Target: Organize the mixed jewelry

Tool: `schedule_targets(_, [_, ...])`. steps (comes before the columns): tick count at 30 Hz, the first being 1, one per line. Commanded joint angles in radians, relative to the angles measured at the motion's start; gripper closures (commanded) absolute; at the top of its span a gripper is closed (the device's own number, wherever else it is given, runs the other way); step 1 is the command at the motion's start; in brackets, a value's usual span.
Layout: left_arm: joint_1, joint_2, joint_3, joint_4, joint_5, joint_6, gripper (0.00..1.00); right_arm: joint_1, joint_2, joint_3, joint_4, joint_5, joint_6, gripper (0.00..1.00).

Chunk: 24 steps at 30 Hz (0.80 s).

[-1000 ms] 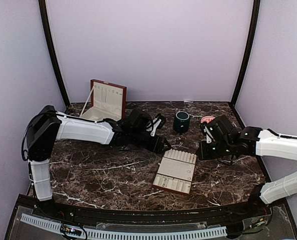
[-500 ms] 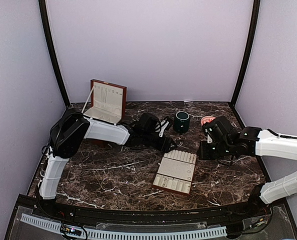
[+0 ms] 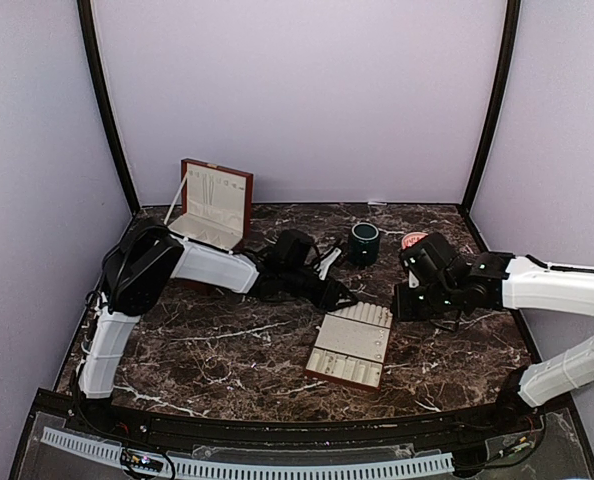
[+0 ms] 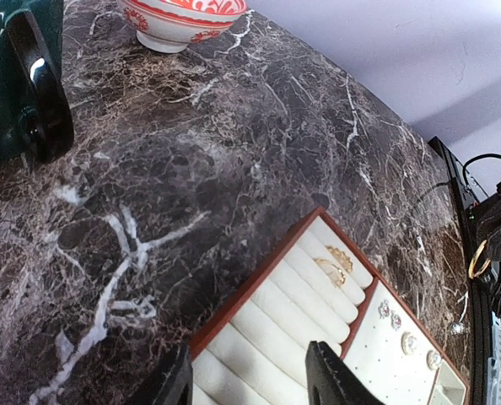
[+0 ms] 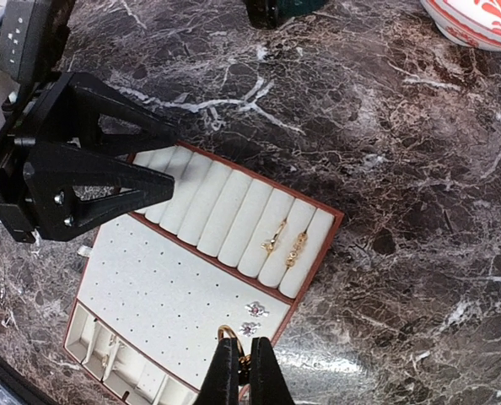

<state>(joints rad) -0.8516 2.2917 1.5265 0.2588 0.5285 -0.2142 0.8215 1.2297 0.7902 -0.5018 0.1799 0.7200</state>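
On the dark marble surface (image 3: 227, 340) the work looks partly done. The largest thing, a red-brown wooden box (image 3: 215, 203), stands open at the back left, and nothing in these views shows any piece being put into it. The padded tray (image 5: 175, 287) lies near the middle, between the two arms. A green mug (image 3: 364, 243) and a red-and-white bowl (image 4: 183, 18) stand behind the tray; what they hold cannot be seen.

The left arm's fingers (image 5: 107, 181) are partly open and empty, poised over the far left corner of the tray's ring rolls. The right arm's fingers (image 5: 261, 375) are pinched together on a gold ring (image 5: 228, 335), held above the right edge of the tray's dotted pad.

Of the mixed jewelry, only a few pieces are sorted. Two gold rings (image 5: 286, 242) sit side by side in the slots at one end of the rolls, and the other slots are bare. A short row of studs (image 4: 395, 321) is pinned at the edge of the dotted pad, most of which is unused. The small compartments at the tray's end hold something too small to make out.

As a judgement, the ring in hand probably belongs in a roll slot beside the other two. How many loose pieces wait elsewhere cannot be told.
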Motion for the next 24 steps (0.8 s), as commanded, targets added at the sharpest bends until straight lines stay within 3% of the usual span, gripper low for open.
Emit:
schedule_targets(1, [0.003, -0.064, -0.072, -0.019, 0.015, 0.037, 0.52, 0.018, 0.014, 0.051, -0.007, 0.031, 0.000, 1.00])
schedule_targets(6, [0.003, -0.123, -0.144, -0.032, -0.036, 0.072, 0.52, 0.030, 0.031, 0.064, -0.012, 0.039, -0.006, 1.00])
schedule_targets(13, [0.008, -0.242, -0.264, 0.122, -0.058, 0.058, 0.47, 0.036, 0.040, 0.075, -0.001, 0.036, -0.009, 1.00])
schedule_targets(19, [0.058, -0.171, -0.146, 0.121, -0.059, 0.035, 0.44, 0.036, 0.048, 0.084, 0.008, 0.027, -0.013, 1.00])
schedule_targets(24, [0.066, -0.087, -0.036, 0.004, -0.059, 0.064, 0.43, 0.038, 0.051, 0.080, 0.004, 0.033, -0.006, 1.00])
